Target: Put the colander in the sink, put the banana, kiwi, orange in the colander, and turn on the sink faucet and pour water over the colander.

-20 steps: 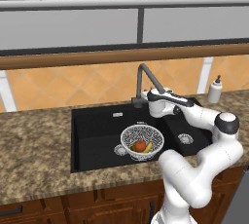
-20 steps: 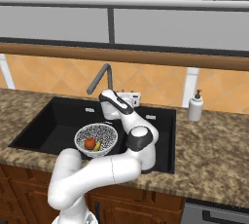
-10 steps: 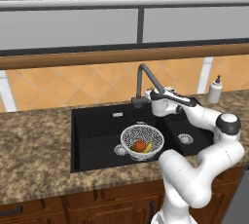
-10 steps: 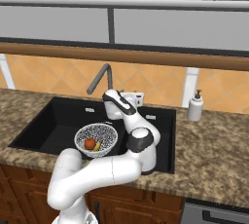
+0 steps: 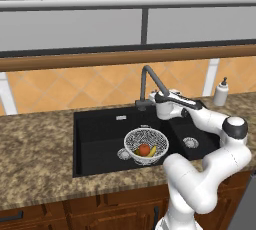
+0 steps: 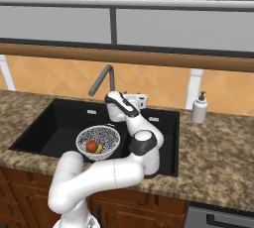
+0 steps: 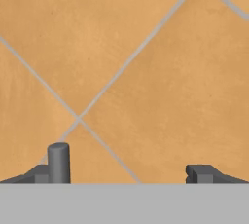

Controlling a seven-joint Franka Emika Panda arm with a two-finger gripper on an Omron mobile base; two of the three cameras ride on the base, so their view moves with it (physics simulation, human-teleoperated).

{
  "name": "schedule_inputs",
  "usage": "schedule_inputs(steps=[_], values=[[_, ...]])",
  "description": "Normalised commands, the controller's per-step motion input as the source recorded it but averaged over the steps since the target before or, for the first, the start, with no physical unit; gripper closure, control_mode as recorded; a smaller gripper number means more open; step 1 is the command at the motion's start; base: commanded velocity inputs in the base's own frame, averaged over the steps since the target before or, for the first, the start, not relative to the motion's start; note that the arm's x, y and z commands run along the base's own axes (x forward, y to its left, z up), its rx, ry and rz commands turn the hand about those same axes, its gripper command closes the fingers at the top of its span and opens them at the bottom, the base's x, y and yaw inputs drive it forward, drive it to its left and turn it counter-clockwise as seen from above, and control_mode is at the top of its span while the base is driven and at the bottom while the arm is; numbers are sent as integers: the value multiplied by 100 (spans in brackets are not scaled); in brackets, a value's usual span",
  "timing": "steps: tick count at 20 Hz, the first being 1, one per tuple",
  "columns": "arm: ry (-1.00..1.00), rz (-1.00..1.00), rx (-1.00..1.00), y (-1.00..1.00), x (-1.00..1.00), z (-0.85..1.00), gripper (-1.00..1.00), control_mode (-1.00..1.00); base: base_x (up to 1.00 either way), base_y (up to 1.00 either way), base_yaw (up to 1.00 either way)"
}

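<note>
The pincer stands wide open and empty, facing the orange tiled wall just behind the sink faucet. The faucet's small side lever is likely stiff, rigid metal: better nudged with one finger than pinched. Below, the colander sits in the large basin of the sink, holding the orange and banana; no water is visible.

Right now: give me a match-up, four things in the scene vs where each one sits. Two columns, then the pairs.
1. round wire-mesh colander
2. reddish-orange ball-shaped orange
3. white soap-dispenser bottle
4. robot's two-finger gripper

A. on the granite counter, right of the sink
B. in the black sink's large basin
C. inside the colander
D. open, facing the orange wall tiles

Pairs: 1-B, 2-C, 3-A, 4-D
</note>
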Motion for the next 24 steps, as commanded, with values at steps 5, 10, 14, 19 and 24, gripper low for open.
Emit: schedule_inputs(steps=[5, 10, 14, 19, 24], values=[[0, 0, 0, -73, 1, 0, -100, -100, 0, 0, 0], [0, 0, 0, -80, 14, 0, -100, -100, 0, 0, 0], [0, 0, 0, -85, 24, 0, -100, -100, 0, 0, 0], [0, 0, 1, -84, 25, 0, -100, -100, 0, 0, 0], [0, 0, 0, -78, 18, 0, -100, -100, 0, 0, 0]])
